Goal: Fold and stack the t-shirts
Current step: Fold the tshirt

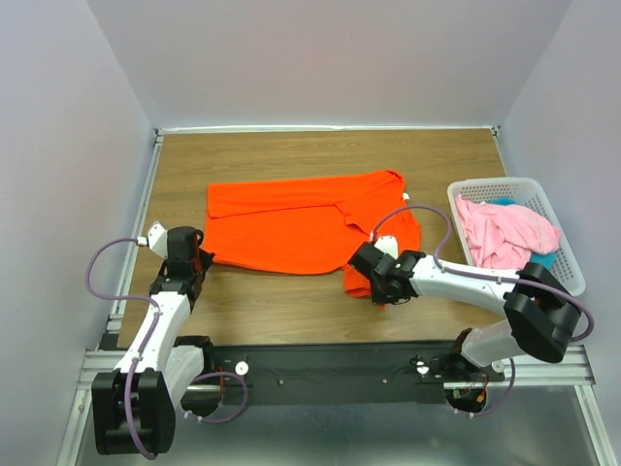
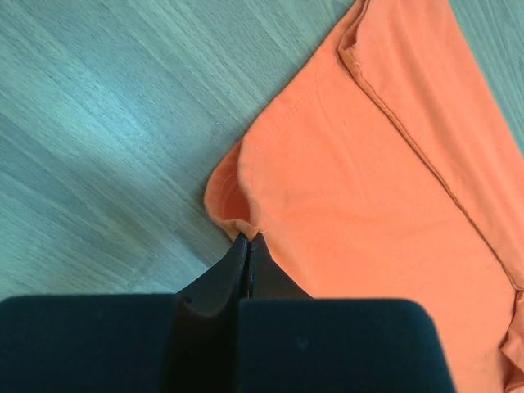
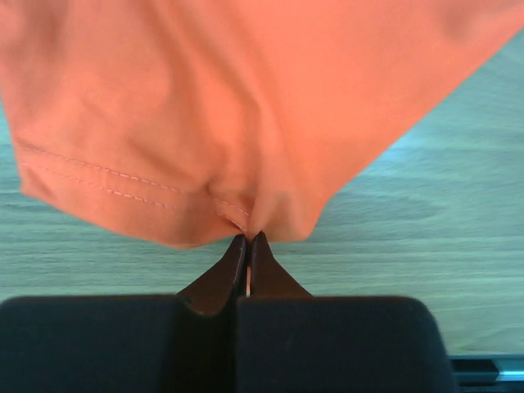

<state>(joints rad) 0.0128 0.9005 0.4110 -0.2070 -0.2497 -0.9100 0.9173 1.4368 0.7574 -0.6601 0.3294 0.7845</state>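
Observation:
The orange-red t-shirt [image 1: 301, 218] lies spread across the middle of the table, partly folded. My left gripper [image 1: 199, 260] is shut on its near left corner [image 2: 237, 209], a little above the table. My right gripper [image 1: 374, 286] is shut on its near right hem [image 3: 205, 196], bunched at the tips. The light pink t-shirt [image 1: 505, 233] lies crumpled in the white lattice basket [image 1: 568, 257] at the right. The teal-blue t-shirt [image 1: 543, 260] shows only as small patches under the pink one.
The basket stands at the table's right edge, close to my right arm. Bare wood [image 1: 281, 311] lies between the shirt and the near edge. Grey walls close in the table on three sides.

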